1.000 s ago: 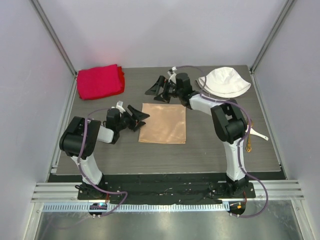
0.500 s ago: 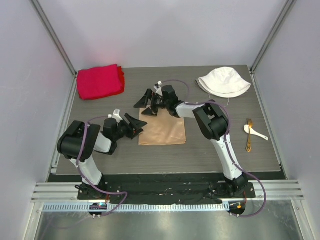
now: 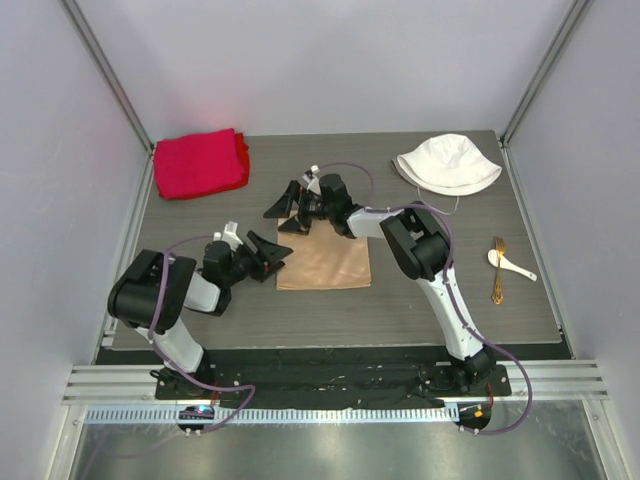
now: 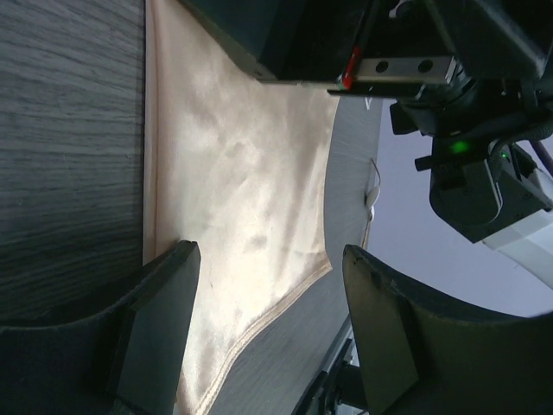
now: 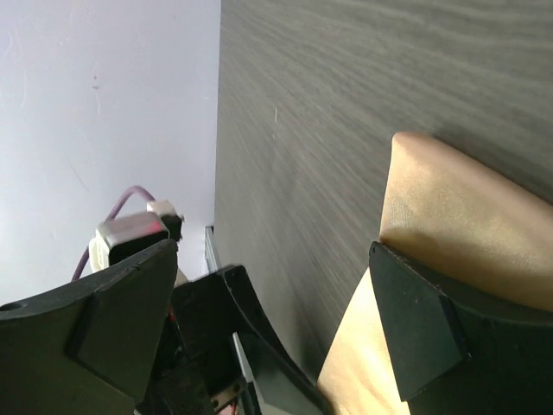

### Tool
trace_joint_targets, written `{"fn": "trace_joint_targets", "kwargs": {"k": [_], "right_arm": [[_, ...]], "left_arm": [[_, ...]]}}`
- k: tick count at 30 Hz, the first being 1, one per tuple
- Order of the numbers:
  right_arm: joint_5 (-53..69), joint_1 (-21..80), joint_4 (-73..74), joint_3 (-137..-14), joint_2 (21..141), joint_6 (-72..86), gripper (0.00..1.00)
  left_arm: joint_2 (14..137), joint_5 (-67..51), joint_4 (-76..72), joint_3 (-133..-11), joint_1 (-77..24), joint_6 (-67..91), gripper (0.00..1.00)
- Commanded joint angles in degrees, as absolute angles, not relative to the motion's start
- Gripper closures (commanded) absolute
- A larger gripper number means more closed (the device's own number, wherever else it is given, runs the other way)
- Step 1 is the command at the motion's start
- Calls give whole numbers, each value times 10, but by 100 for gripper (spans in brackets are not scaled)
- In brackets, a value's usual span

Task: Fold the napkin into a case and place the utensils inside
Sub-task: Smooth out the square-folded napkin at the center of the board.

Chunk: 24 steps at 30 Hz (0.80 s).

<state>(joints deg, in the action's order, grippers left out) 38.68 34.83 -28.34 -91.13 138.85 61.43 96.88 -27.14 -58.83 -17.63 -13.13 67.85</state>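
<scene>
Both wide open, the left pincer [image 3: 275, 252] is hovering at the napkin's [image 3: 330, 262] left edge and the right pincer [image 3: 284, 211] at its far-left corner. They should be pinching only the thin edge.

You see a dark grey wood-grain surface [image 3: 330, 310], boxed on three sides by pale lilac-white walls [image 3: 330, 60]. Aluminium posts [image 3: 105, 70] at your far corners. Ribbed rail [image 3: 560, 380] along the near edge, brushed metal sheet [image 3: 330, 450] below. Light soft, even.
</scene>
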Motion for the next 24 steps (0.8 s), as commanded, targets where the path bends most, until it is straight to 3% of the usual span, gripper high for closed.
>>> {"fn": "trace_joint_targets", "kwargs": {"k": [1,12,19,22,24], "right_arm": [[359,352,-256,-953,1418,593,2],[346,347,-209,-995,1442,579,2],[370,338,-164,-1041,1437,575,2],[369,337,-108,-1058,1389,543,2],[353,325,-38,-1063,1355,524,2]], "left_arm": [[947,-279,-600,-153,-142,664,29],[930,-242,-625,-21,-149,704,30],[802,-251,-602,54,-170,719,32],[653,-253,-434,4,-191,693,33],[503,-160,-149,-67,-228,595,28]]}}
